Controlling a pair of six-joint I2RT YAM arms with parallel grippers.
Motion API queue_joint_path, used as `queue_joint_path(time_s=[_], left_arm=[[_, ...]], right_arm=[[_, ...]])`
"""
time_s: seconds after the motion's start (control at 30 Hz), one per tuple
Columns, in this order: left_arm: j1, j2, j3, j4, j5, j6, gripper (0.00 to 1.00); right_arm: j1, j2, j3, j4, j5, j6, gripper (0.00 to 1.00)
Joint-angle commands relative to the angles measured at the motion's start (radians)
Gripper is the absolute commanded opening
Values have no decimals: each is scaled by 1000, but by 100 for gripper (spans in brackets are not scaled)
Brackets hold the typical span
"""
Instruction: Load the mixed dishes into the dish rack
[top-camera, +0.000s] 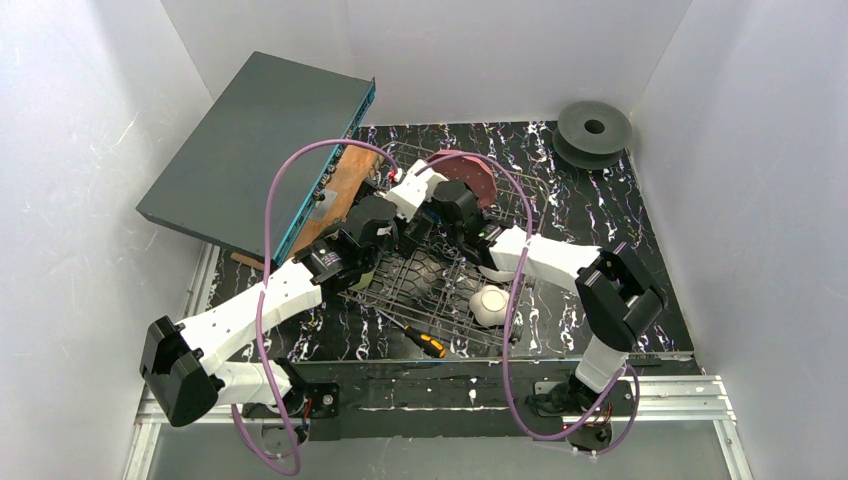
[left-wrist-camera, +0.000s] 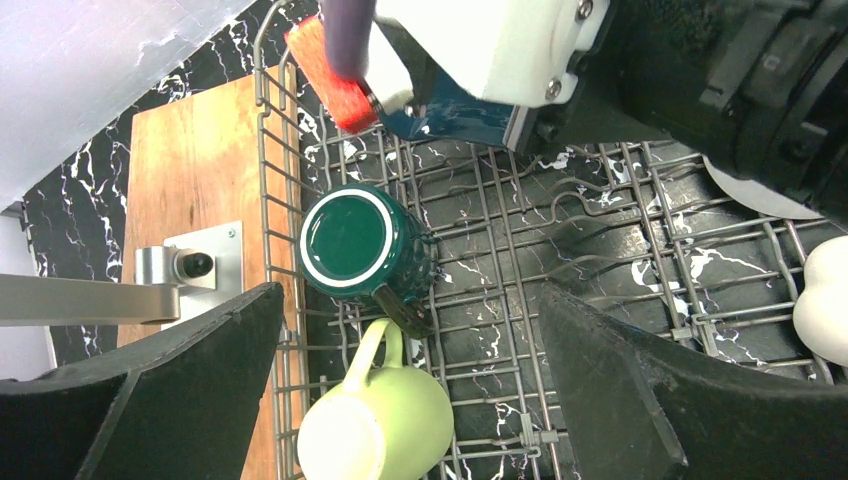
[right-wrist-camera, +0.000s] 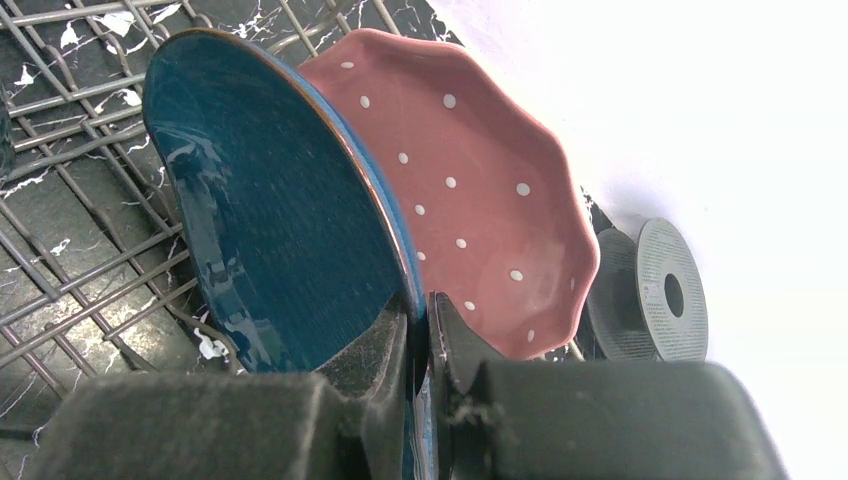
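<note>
The dish rack (top-camera: 440, 300) lies mid-table. My right gripper (right-wrist-camera: 422, 305) is shut on the rim of the blue dish (right-wrist-camera: 280, 230) and holds it on edge over the rack's far part, right in front of the pink speckled plate (right-wrist-camera: 480, 190), which stands upright. The plate also shows in the top view (top-camera: 472, 176). My left gripper (left-wrist-camera: 412, 300) is open and empty above the dark green mug (left-wrist-camera: 355, 240), which shows a flat ringed face, and the pale yellow-green mug (left-wrist-camera: 385, 425) on its side, both at the rack's left side. A white dish (top-camera: 490, 305) sits at the rack's near right corner.
A wooden board (left-wrist-camera: 200, 170) with a metal bracket (left-wrist-camera: 190, 265) borders the rack's left side. A big grey box (top-camera: 260, 150) leans at the back left. A grey spool (top-camera: 595, 130) sits at the back right. A screwdriver (top-camera: 420, 338) lies by the rack's near edge.
</note>
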Motion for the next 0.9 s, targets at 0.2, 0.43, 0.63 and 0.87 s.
queue_joint_path(time_s=[0.2,0.43,0.63,0.87], left_arm=[[-5,-21,-9,26,-30,-1,99],[-5,-17,-8,26,-30,-1,99],[-5,-17,-9,26,-32,2,99],[-5,-11,-8,27,-35,2,99]], right_arm=[[36,-54,-141,239,114,-59,1],[47,-71,-201,288,156,-31,1],[52,-105,-264,283,172,80,8],[58,-110,-290,279,169,181,28]])
